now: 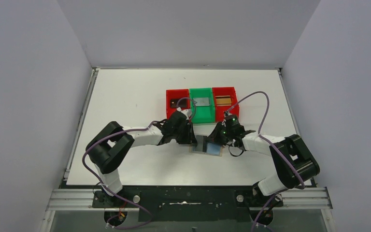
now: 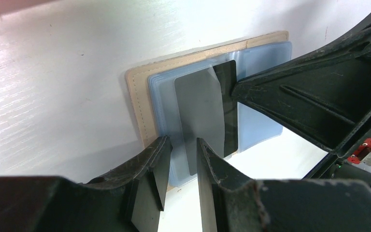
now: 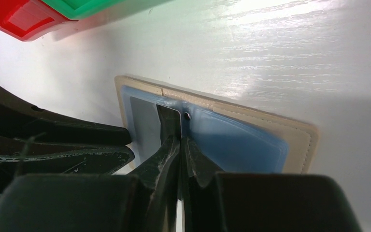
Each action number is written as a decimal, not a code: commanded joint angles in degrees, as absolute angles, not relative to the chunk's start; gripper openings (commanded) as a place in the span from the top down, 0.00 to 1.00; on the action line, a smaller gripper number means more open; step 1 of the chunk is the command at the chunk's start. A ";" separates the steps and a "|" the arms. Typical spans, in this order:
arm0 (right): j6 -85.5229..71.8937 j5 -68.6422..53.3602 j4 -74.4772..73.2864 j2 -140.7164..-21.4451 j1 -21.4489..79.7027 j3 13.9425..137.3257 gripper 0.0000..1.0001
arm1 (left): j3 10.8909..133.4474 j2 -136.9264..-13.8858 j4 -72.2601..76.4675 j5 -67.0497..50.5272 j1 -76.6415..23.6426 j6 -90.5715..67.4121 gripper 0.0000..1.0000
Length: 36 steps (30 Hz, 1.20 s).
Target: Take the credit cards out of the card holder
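Left wrist view is showing the card holder (image 2: 135, 96) lying open and flat on the counter (image 2: 53, 96), its blue sleeve (image 2: 261, 121) facing up and a grey card (image 2: 198, 111) sitting partly under that sleeve. The left end effector (image 2: 183, 147) is standing right at the card's left long edge. Its two fingers are a narrow gap apart, straddling that edge rather than pinching it.

The card's long axis is running across in front of those fingers, toward the far side of the scene. The pull that seems called for is across that line, to the right.

The right end effector (image 3: 180, 140) is reaching in from the opposite side with its fingers pressed together. Its tip is bearing down at the right edge of the card, beside the holder's middle fold, which is looking more like a pin on the holder than a grasp. The right arm is thus the one nearer the card's free edge.

From the top external view, the holder is lying between both arms, just on the near side of the green bin (image 1: 201, 118), in which a silver-grey card (image 1: 202, 101) is resting.
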State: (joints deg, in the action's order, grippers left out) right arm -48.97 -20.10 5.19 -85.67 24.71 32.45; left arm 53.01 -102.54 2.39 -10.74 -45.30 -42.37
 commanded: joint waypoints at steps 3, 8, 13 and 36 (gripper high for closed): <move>-46.81 -16.87 1.85 -83.66 24.73 32.16 0.91 | 52.14 -104.42 0.37 -11.53 -45.61 -41.55 0.73; -48.77 -19.45 5.23 -84.24 24.83 31.19 0.73 | 52.13 -104.40 0.99 -12.09 -45.66 -41.45 0.73; -49.15 -18.18 4.58 -86.60 25.79 31.45 0.69 | 52.16 -104.50 0.81 -12.13 -45.70 -41.28 0.73; -48.64 -12.08 -3.01 -80.24 26.53 33.70 0.97 | 52.35 -102.62 1.10 -12.27 -45.40 -38.85 0.72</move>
